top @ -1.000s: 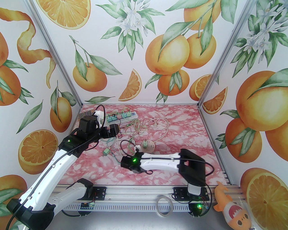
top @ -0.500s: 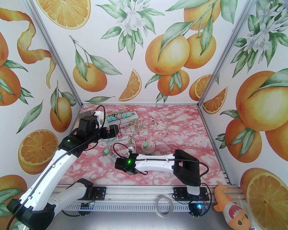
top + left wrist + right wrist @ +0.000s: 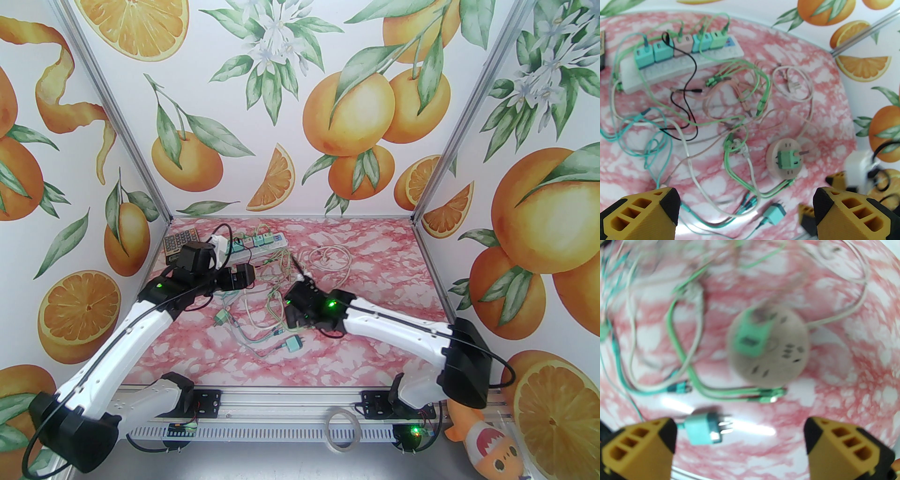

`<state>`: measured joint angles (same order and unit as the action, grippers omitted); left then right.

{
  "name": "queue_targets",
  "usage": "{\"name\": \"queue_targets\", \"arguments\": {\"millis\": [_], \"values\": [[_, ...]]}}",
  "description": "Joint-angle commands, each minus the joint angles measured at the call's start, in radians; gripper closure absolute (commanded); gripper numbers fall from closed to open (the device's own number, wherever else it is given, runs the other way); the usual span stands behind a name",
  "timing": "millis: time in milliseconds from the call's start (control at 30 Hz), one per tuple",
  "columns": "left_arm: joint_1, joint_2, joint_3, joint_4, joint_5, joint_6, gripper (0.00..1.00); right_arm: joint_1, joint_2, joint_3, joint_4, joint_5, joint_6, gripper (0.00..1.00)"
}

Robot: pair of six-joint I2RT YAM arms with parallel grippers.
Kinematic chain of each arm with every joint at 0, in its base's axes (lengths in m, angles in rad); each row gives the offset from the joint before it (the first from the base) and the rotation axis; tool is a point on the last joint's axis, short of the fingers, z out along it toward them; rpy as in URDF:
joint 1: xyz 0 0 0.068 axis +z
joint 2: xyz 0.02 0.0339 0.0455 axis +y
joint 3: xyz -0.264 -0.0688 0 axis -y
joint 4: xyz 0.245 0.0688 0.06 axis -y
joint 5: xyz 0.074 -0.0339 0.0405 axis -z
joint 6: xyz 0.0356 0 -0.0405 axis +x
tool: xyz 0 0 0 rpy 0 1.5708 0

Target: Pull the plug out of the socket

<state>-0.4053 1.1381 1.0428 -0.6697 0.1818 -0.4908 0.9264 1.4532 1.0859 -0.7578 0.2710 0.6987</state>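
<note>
The green plug, upright in the round socket on the surface, lies ahead of and between the right fingers, spread, empty and the nearer pair, while the left fingers, likewise spread and empty, hang farther off.

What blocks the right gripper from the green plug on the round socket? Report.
Nothing covers the green plug on the round socket. Green cable ends lie flat on the table between it and the open right gripper; a loose teal plug lies beside one finger.
</note>
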Motion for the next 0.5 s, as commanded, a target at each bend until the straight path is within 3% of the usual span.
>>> {"name": "queue_targets", "arguments": {"millis": [0,167,467], "values": [[-0.062,0.055,-0.020,0.070,0.017,0.004,0.10,-0.089,-0.058,-0.076,0.097,-0.084,0.021,0.17],[-0.177,0.195,0.016,0.074,-0.037,0.007,0.22,-0.236,-0.106,-0.182,0.212,-0.179,0.080,0.37],[-0.361,0.482,0.165,0.075,-0.119,-0.010,0.33,-0.416,-0.115,-0.302,0.370,-0.306,0.115,0.56]]}}
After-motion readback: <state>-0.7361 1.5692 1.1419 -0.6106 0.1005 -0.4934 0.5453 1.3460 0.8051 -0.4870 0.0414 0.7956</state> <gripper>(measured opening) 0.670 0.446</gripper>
